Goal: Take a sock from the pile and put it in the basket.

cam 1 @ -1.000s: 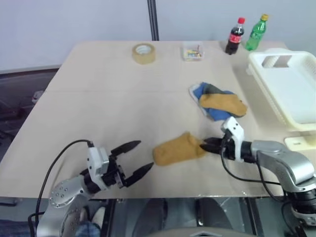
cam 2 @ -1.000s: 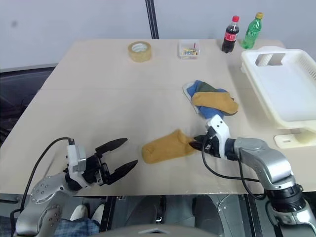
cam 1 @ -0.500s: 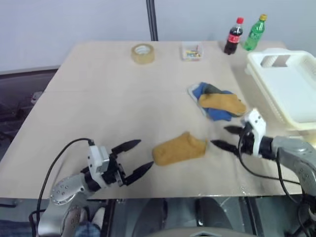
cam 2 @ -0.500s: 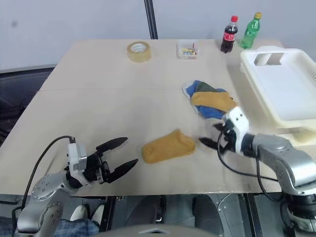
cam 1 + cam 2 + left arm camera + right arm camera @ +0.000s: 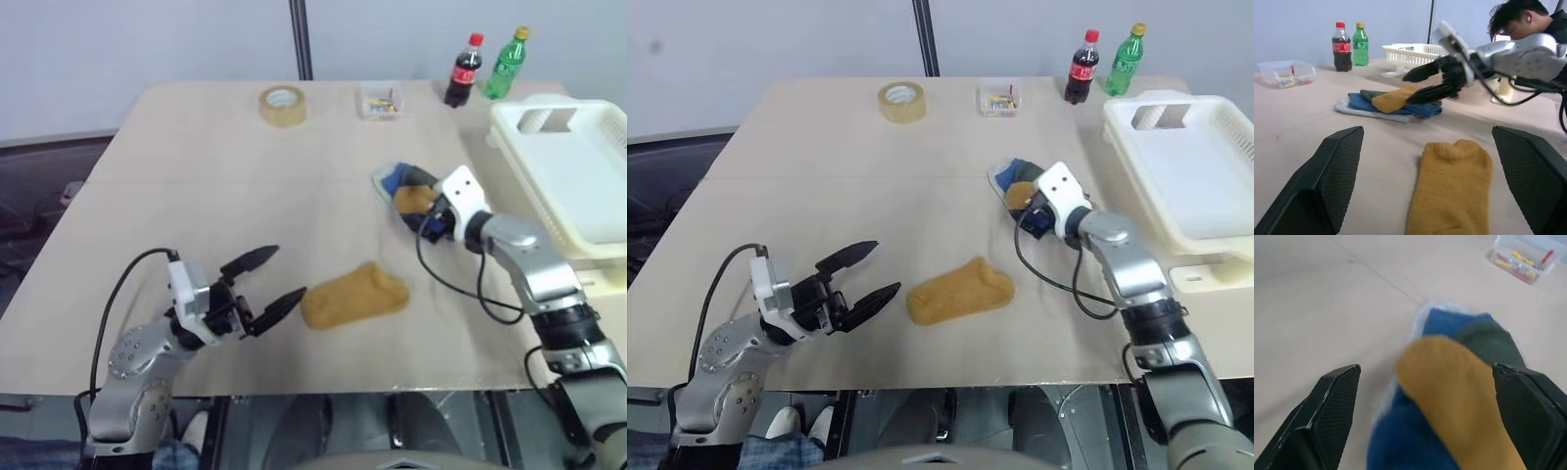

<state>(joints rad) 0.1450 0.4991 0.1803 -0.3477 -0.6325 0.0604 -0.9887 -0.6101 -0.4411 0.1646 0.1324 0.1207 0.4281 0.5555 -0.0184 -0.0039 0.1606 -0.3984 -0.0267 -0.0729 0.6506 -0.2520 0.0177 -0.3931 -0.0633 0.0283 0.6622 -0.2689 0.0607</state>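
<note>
Your left claw [image 5: 263, 284] hangs released, left of the lone mustard sock [image 5: 354, 296] lying on the table [image 5: 196, 196] short of the pile [image 5: 411, 192]; your right claw [image 5: 1422, 84] is spread wide over the pile's mustard sock [image 5: 1459, 387], grasping nothing; lower squarely, pinch only yellow knit, then carry right to the basket [image 5: 578, 176].

It looks like a robotics lab. A bare plywood table [image 5: 225, 186] stands against a plain grey wall, with test props along its far edge: a tape roll [image 5: 283, 105], a small clear box [image 5: 381, 101], two soda bottles [image 5: 487, 67]. Beyond the table sits a person [image 5: 1528, 22].
</note>
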